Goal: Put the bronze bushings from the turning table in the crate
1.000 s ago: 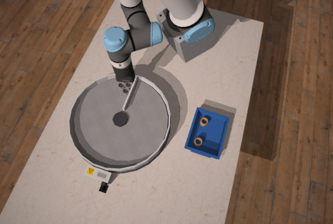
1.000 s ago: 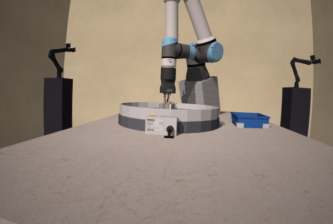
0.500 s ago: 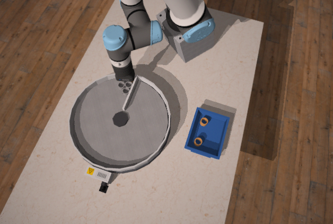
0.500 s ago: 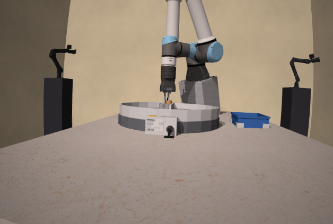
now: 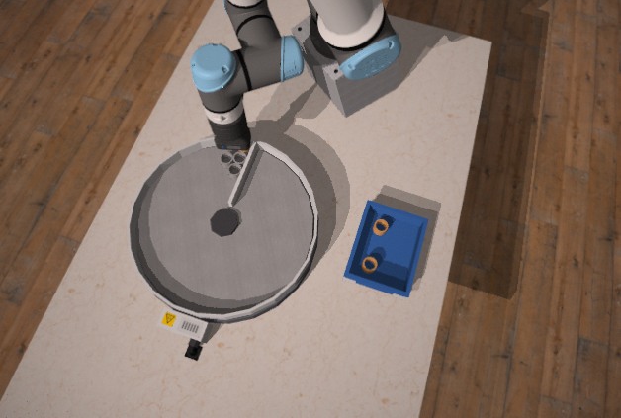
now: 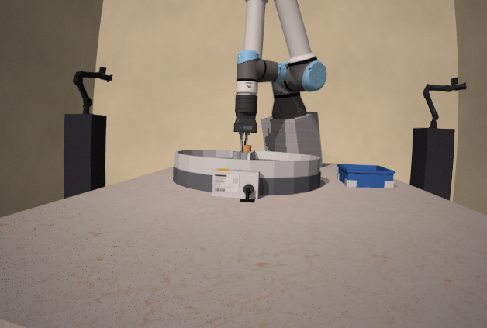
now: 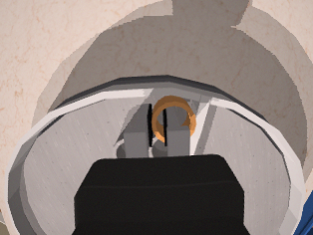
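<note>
We are gripping a bronze bushing (image 7: 173,120) by its wall in our gripper (image 7: 160,134), lifting it above the turning table (image 5: 150,272); steel bushings (image 5: 231,162) are lying just below the fingertips. Next we are judging a carry sideways to the crate (image 5: 399,272), well off to one side, then a release.

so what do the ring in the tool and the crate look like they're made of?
Ring pinched by the tool: orange-gold, flat sheen, reads as bronze or brass. Crate: uniform saturated blue, matte, probably moulded plastic, though painted metal can't be ruled out.
</note>
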Controlling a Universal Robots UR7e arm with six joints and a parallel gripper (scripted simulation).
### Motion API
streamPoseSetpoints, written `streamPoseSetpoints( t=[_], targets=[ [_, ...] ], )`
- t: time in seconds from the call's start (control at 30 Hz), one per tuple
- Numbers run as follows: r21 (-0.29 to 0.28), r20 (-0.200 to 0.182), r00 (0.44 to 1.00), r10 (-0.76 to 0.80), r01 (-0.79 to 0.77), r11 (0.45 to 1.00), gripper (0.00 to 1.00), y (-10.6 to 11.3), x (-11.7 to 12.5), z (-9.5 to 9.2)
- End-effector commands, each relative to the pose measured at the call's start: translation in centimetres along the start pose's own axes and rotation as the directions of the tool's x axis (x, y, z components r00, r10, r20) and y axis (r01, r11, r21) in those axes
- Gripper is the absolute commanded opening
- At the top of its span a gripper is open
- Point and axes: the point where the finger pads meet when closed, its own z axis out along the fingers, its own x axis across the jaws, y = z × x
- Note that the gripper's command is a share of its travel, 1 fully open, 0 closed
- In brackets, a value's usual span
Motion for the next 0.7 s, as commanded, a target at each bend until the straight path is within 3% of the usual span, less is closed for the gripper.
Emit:
streamPoseSetpoints(
  t=[0.0,0.67],
  targets=[
    [0.0,0.0,1.0,0.0,0.0,1.0,0.0,0.02,-0.02,-0.08],
    [-0.001,0.001,1.0,0.0,0.0,1.0,0.0,0.02,-0.03,-0.82]
  ],
)
